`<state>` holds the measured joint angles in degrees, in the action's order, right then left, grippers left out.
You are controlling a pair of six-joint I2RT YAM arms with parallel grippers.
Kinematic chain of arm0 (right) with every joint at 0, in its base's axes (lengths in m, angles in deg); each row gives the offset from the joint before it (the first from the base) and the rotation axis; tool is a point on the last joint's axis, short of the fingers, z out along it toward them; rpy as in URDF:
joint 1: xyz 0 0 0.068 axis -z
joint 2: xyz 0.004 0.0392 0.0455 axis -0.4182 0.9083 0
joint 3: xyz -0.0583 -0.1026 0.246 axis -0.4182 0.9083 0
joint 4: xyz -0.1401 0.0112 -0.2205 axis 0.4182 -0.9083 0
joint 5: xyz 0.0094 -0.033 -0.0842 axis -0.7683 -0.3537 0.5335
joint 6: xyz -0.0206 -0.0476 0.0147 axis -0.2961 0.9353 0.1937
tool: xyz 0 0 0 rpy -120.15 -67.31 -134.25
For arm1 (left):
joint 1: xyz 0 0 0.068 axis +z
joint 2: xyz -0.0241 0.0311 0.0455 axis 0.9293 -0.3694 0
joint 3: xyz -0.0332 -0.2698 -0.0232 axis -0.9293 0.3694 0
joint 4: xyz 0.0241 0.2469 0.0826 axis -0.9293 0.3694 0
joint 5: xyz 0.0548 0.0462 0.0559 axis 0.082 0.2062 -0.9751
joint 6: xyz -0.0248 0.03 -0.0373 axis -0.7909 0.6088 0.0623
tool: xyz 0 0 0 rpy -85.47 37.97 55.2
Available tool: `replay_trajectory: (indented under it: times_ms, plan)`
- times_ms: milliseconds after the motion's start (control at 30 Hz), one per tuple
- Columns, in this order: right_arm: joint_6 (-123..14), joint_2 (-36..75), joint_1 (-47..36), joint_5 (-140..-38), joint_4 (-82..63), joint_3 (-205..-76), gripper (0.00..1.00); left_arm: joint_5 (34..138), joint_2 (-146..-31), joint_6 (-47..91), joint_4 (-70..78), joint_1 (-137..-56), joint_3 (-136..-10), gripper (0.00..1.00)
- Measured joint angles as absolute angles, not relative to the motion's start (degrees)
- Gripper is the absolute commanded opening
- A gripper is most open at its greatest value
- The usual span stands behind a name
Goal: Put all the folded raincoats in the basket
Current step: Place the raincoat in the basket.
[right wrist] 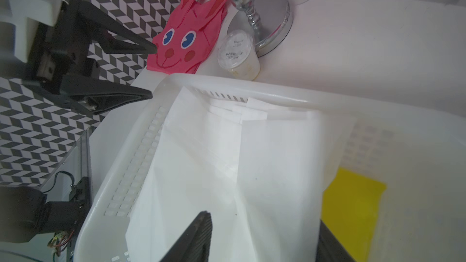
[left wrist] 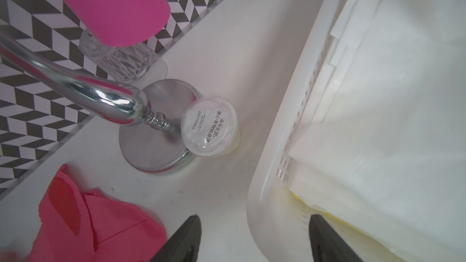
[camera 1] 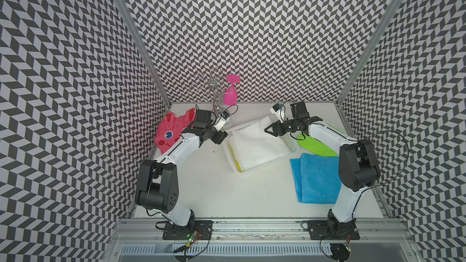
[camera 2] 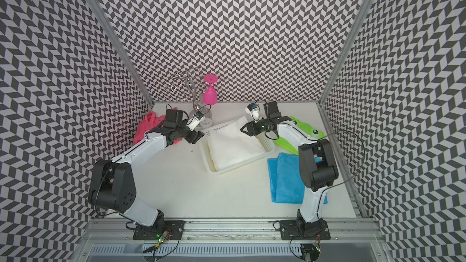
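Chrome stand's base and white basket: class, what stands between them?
A small lidded cup stands between the stand's base and the basket, beside the base, clear of the basket; the left wrist view shows it.

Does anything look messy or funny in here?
Yes. The white raincoat is in the basket, but not neatly: its far corner pokes up over the basket's rim instead of lying flat inside. The basket also sits crooked on the table.

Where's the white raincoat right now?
In both top views the white raincoat lies inside the basket at mid-table, on a yellow raincoat; the green raincoat and blue raincoat lie beside it on the right arm's side.
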<state>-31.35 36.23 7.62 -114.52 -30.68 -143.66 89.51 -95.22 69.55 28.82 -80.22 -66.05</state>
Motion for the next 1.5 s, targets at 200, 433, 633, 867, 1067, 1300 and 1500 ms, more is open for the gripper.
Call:
replay_trajectory:
  times_ms: [200,433,633,867,1067,1300,1500]
  plan:
    - [-35.62,31.88,7.27,-104.62,-31.18,-143.79,0.58,88.62,-90.52,68.15,30.72,-84.14,-70.6,0.76]
    - [-39.09,29.04,7.1,-102.19,-34.72,-143.68,0.5,94.78,-88.31,67.34,28.21,-93.45,-68.52,0.63]
    - [-39.64,27.42,4.76,-109.93,-36.25,-138.11,0.37,95.66,-95.94,66.6,25.98,-94.06,-67.73,0.58]
    - [-40.32,33.5,0.3,-114.65,-35.66,-136.67,0.23,90.39,-100.75,67.37,24.38,-94.06,-64.96,0.37]
    - [-46.55,38.9,-1.84,-107.33,-32.23,-136.29,0.21,85.71,-101.51,67.85,22.13,-94.06,-63.1,0.32]
    - [-52.91,37.52,-1.47,-106.5,-26.29,-135.86,0.25,83.94,-105.25,67.78,21.06,-94.06,-62.75,0.32]
    - [-61.3,37.39,0.6,-115.33,-16.17,-136.29,0.22,82.8,-105.29,66.95,19.84,-94.04,-61.5,0.32]
